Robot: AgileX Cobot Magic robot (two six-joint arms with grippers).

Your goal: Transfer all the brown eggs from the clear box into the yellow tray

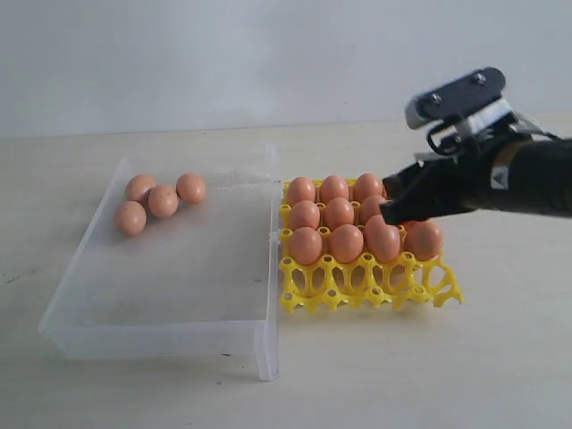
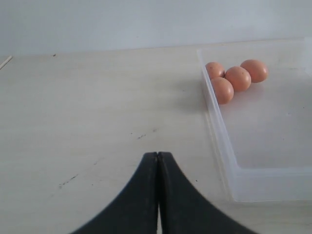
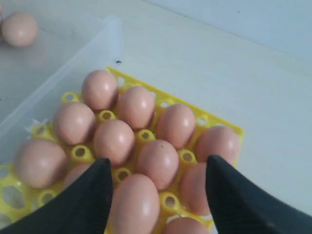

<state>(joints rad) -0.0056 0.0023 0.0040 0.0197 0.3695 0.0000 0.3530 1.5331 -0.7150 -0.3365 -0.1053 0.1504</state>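
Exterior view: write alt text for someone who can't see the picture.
The right gripper hangs low over the right side of a yellow tray, whose back three rows hold brown eggs and whose nearest row is empty. To its left, a clear box holds four more eggs clustered in its far left corner.

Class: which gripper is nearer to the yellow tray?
Right. The right gripper hangs open over eggs in the yellow tray. The left gripper, shut, is over the table outside the clear box, no tray in its view.

Four brown eggs (image 1: 163, 201) clustered in clear box (image 1: 179, 281) corner, others in yellow tray (image 1: 357, 293)
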